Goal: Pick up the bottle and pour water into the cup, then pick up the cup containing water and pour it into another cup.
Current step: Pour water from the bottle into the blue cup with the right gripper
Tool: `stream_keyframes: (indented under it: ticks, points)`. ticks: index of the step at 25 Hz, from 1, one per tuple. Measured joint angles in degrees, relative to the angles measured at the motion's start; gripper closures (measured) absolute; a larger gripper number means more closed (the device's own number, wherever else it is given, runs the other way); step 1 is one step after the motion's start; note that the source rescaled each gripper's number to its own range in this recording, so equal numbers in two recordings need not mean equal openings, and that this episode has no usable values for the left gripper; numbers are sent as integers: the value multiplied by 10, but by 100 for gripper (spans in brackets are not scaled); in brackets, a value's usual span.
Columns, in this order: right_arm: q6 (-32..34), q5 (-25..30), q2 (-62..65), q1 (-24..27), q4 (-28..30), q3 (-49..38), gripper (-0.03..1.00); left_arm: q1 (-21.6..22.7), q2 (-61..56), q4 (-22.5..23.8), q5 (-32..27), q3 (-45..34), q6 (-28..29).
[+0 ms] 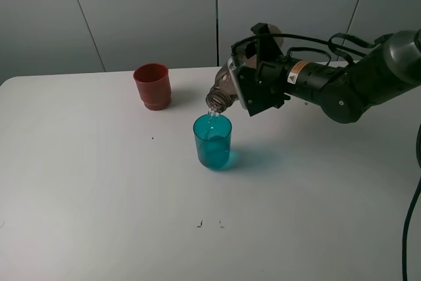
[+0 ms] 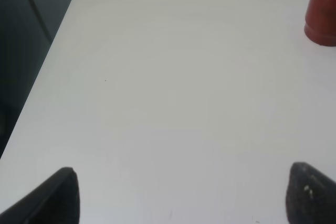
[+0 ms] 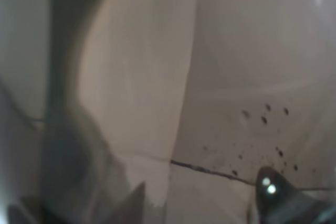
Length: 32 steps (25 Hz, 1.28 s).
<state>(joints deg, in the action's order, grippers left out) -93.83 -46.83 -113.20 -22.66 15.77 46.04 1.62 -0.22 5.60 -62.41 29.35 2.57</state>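
Note:
My right gripper (image 1: 242, 89) is shut on the smoky grey-brown bottle (image 1: 222, 91) and holds it tilted steeply, neck down. The bottle's mouth hangs just above the rim of the teal-blue cup (image 1: 212, 141), and a thin stream of water runs into it. The cup stands upright mid-table with water in it. The red cup (image 1: 152, 85) stands upright at the back left, also seen as the red cup (image 2: 321, 11) in the left wrist view. The bottle's translucent wall (image 3: 157, 77) fills the right wrist view. My left gripper (image 2: 181, 195) is open over bare table, only its two fingertips (image 2: 58, 195) showing.
The white table (image 1: 99, 182) has a rounded far-left corner and edge (image 2: 63, 19). Grey wall panels stand behind it. A black cable (image 1: 411, 215) hangs at the right edge. Small dark specks mark the tabletop near the front.

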Motion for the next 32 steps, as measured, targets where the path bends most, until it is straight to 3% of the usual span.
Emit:
stream_keyframes:
  ticks: [32]
  points:
    - [-51, -8, 0, 0, 0, 0, 96, 0, 0, 0, 0, 0, 1]
